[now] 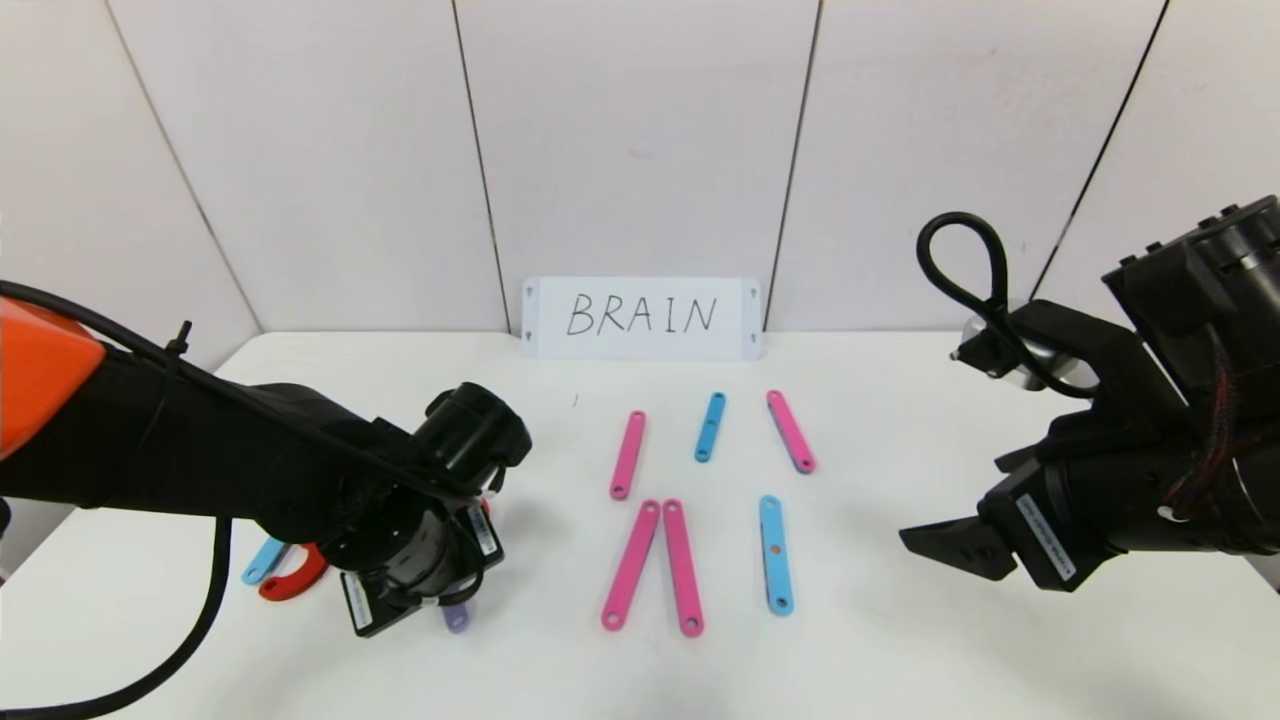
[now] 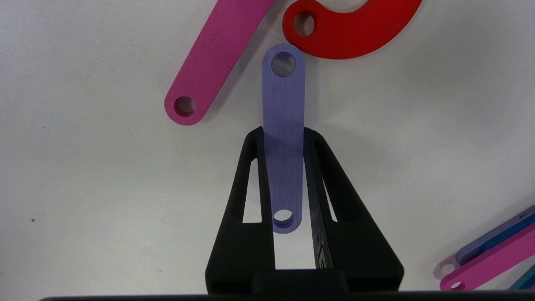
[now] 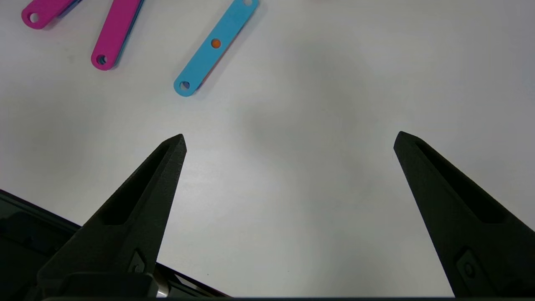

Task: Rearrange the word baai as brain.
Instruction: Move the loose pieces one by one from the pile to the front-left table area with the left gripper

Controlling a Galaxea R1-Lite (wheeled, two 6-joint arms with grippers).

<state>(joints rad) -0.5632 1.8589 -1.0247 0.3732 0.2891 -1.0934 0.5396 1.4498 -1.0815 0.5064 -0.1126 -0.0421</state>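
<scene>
My left gripper (image 2: 284, 131) is shut on a purple strip (image 2: 283, 104), gripping its long edges low over the table; it also shows at the front left of the head view (image 1: 430, 590), with the strip's end (image 1: 457, 618) peeking out below it. A red C-curve (image 2: 351, 29) and a pink strip (image 2: 217, 58) lie just past the purple strip's far end. The red curve (image 1: 297, 578) and a blue strip (image 1: 263, 562) show behind my left arm. My right gripper (image 3: 288, 140) is open and empty above bare table at the right (image 1: 945, 545).
Pink strips (image 1: 628, 454) (image 1: 791, 431) (image 1: 631, 564) (image 1: 683, 567) and blue strips (image 1: 710, 426) (image 1: 775, 553) lie in two rows mid-table. The white card with "BRAIN" (image 1: 641, 317) stands against the back wall. The near blue strip (image 3: 215, 46) lies left of my right gripper.
</scene>
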